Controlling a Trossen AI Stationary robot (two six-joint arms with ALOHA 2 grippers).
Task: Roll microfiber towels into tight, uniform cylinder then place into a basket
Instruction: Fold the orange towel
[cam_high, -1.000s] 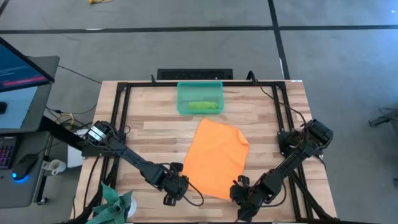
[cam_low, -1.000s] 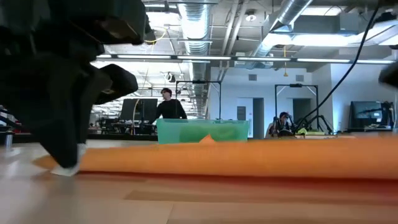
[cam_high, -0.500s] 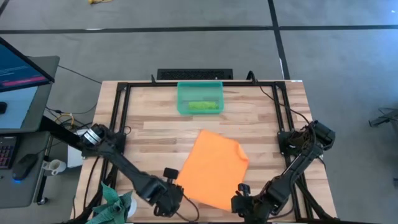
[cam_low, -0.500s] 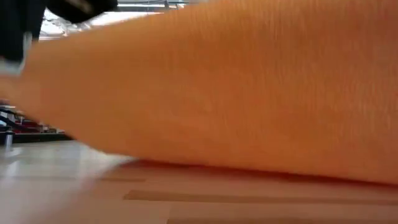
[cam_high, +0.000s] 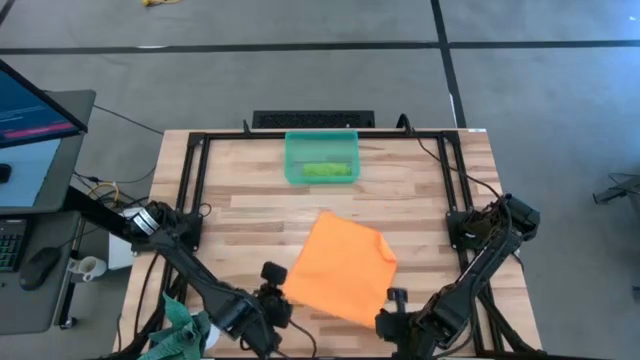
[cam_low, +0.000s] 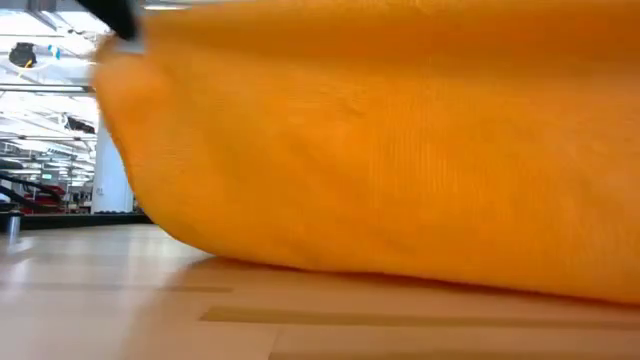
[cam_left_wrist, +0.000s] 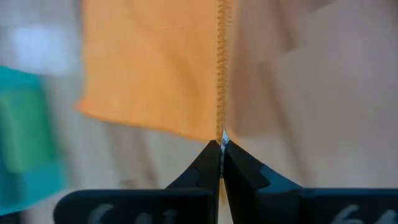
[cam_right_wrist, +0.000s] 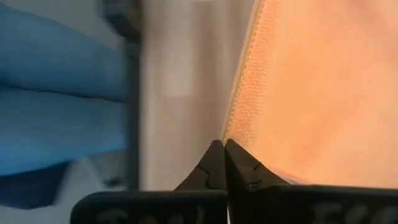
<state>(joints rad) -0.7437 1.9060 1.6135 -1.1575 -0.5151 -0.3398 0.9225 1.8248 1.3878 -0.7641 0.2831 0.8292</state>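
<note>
Far left, off the wooden table (cam_high: 250, 205), a monitor (cam_high: 35, 110) sits on a side desk. A teal cloth (cam_high: 185, 325) is bunched at the table's near-left corner.

Left gripper (cam_high: 268, 292) is at the near edge, left of centre, fingers together and clamped on the near-left corner of the orange towel (cam_high: 340, 268). In the left wrist view the two dark fingertips (cam_left_wrist: 211, 163) meet on the stitched hem of the orange towel (cam_left_wrist: 155, 68), which hangs spread out beyond them.

The orange towel is mid-table toward the near side, unrolled, near edge lifted off the wood; in the low view it fills almost the whole picture (cam_low: 400, 150), sagging above the tabletop.

Behind it, at the far-centre edge, the teal basket (cam_high: 321, 144) holds the lime green towel (cam_high: 327, 171), already inside.

Right gripper (cam_high: 392, 305) is at the near edge, right of centre, fingers pinched shut on the towel's near-right corner; right wrist view shows the fingertips (cam_right_wrist: 219, 163) closed at the hem of the towel (cam_right_wrist: 311, 93).
</note>
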